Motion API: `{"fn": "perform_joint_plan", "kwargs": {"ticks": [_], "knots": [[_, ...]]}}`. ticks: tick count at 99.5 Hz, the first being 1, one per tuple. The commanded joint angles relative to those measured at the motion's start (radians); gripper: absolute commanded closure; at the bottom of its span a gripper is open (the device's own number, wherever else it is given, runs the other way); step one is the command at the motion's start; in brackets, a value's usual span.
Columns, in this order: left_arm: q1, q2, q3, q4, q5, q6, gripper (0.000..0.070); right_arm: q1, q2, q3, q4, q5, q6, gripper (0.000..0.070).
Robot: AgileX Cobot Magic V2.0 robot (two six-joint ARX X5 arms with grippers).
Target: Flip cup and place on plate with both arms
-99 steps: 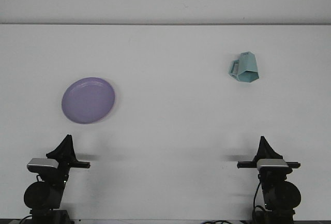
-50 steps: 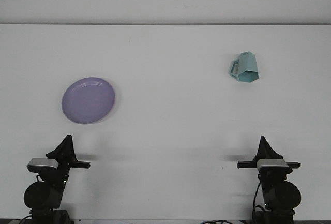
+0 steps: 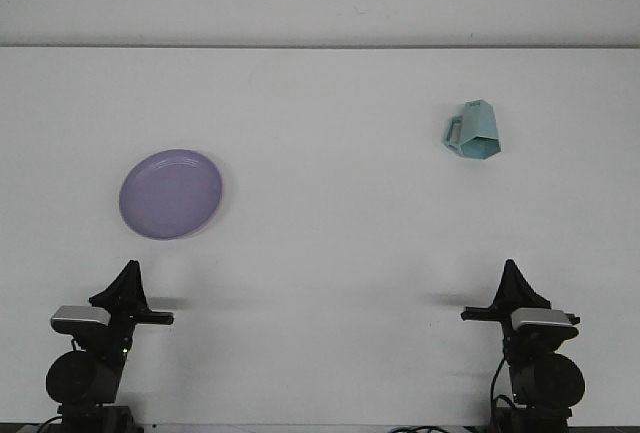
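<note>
Now, seen from the front camera:
Left gripper (image 3: 128,275): at about 7 o'clock, low over the table; a black pointed shape above a grey block and a round black housing. Whether its fingers are apart or together cannot be told from this angle; it holds nothing.
Right gripper (image 3: 510,275): at about 5 o'clock, same black pointed shape; finger state cannot be told either; it holds nothing.
Plate (image 3: 171,193): at about 9 o'clock, up-table from the left gripper and apart from it; round, shallow, smooth lilac, lying flat.
Cup (image 3: 474,131): at about 2 o'clock, well apart from the plate; pale teal, faceted sides, lying on its side, handle toward the left.
Table (image 3: 330,233): plain matte white surface.
</note>
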Motion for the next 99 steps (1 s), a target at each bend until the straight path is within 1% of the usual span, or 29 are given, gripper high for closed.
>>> {"fn": "perform_joint_plan", "kwargs": {"ticks": [1, 10, 19, 38, 55, 58, 61, 64, 71, 74, 76, 86, 99], "knots": [[0.000, -0.002, -0.018, 0.013, -0.005, -0.005, 0.0688, 0.000, 0.001, 0.023, 0.003, 0.034, 0.064, 0.0700], [0.000, -0.002, -0.018, 0.014, -0.005, -0.001, 0.0688, 0.000, 0.032, 0.096, -0.056, 0.126, 0.045, 0.0700], [0.000, -0.002, -0.018, 0.017, -0.005, -0.001, 0.0688, 0.000, 0.108, 0.178, -0.073, 0.154, 0.039, 0.0700], [0.000, -0.002, -0.018, 0.017, -0.005, -0.001, 0.0688, 0.000, 0.373, 0.358, -0.021, 0.154, -0.108, 0.0700], [0.000, -0.002, -0.018, 0.017, -0.005, -0.002, 0.0688, 0.000, 0.637, 0.444, 0.167, 0.148, -0.248, 0.0694], [0.000, -0.002, -0.018, 0.017, -0.005, -0.002, 0.0688, 0.000, 0.685, 0.451, 0.207, 0.145, -0.266, 0.0671], [0.000, -0.002, -0.017, 0.017, -0.005, -0.002, 0.0688, 0.000, 0.731, 0.455, 0.245, 0.140, -0.282, 0.0616], [0.000, -0.002, -0.017, 0.017, -0.005, -0.002, 0.0688, 0.000, 0.778, 0.458, 0.282, 0.132, -0.297, 0.0532], [0.000, -0.002, -0.017, 0.018, -0.005, -0.002, 0.0688, 0.000, 0.886, 0.458, 0.372, 0.126, -0.330, 0.0297], [0.000, -0.002, -0.017, 0.018, -0.005, -0.002, 0.0688, -0.001, 0.933, 0.458, 0.409, 0.126, -0.342, 0.0239], [0.000, -0.002, -0.017, 0.018, -0.005, -0.002, 0.0688, -0.001, 0.965, 0.458, 0.434, 0.126, -0.351, 0.0227], [0.000, -0.002, -0.017, 0.022, -0.005, -0.002, 0.0688, -0.007, 1.128, 0.459, 0.579, 0.126, -0.397, 0.0227], [0.000, -0.002, -0.017, 0.048, -0.005, -0.001, 0.0688, -0.034, 1.357, 0.496, 0.716, 0.113, -0.427, 0.0227]]}}
